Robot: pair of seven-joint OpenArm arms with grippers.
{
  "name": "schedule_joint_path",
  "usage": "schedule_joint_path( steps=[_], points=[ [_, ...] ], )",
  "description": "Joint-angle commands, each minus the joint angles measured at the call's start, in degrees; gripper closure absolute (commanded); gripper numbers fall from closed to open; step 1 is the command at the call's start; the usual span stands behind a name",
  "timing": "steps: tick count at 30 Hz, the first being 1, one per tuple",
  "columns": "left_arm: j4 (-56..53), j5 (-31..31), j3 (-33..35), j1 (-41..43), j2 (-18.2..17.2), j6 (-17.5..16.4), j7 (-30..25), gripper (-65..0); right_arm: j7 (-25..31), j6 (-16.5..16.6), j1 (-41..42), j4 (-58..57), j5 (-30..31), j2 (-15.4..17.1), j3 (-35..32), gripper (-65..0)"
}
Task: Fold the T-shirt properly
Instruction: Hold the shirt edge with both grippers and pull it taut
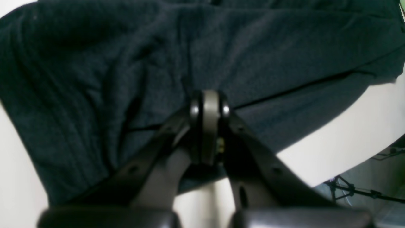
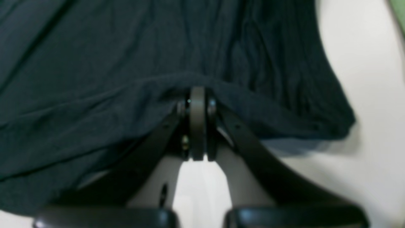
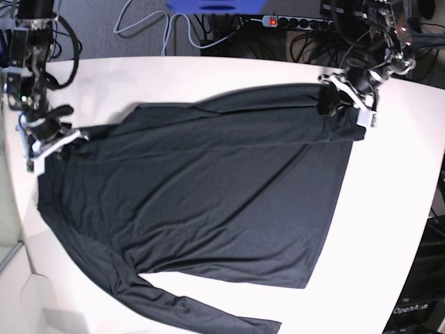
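Observation:
The black long-sleeved T-shirt (image 3: 208,188) lies spread across the white table (image 3: 389,209), with one sleeve trailing toward the front edge (image 3: 208,316). At the shirt's far right corner my left gripper (image 3: 328,103) is shut, its fingertips (image 1: 210,104) pinched together at a fold of the dark fabric (image 1: 126,63). On the left side of the base view my right gripper (image 3: 73,134) is shut on the shirt's edge. Close up, that fabric (image 2: 95,63) curls over its closed tips (image 2: 197,98). The cloth runs fairly flat between the two grips.
A power strip (image 3: 285,22), loose cables (image 3: 153,28) and a blue object (image 3: 208,5) lie beyond the table's far edge. Bare white tabletop shows right of the shirt (image 3: 396,264) and at the far left (image 3: 104,76). A stand (image 1: 351,190) sits below the table edge.

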Motion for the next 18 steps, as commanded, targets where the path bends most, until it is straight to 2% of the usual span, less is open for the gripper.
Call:
schedule_joint_path(
  steps=[1, 9, 15, 18],
  points=[
    [-0.82, 6.97, -0.12, 1.18, -0.54, 3.49, 6.09, -1.8, 0.08, -0.45, 1.72, -0.7, -0.07, 0.96, 0.39, -0.1],
    [-0.82, 6.97, -0.12, 0.39, -0.54, 3.49, 6.18, -1.8, -0.53, -0.45, 7.35, -13.44, -0.16, 0.61, 0.04, -0.1],
    [-0.82, 6.97, -0.12, 0.39, -1.25, 3.49, 6.27, -1.8, 0.0, -0.45, 5.24, -17.84, -0.07, 0.43, 0.21, -0.1],
    [-0.82, 6.97, -0.12, 0.47, -1.42, 3.49, 6.35, -1.8, 2.72, -0.45, 1.9, -17.75, -0.07, -0.71, 0.21, -0.1]
  ],
)
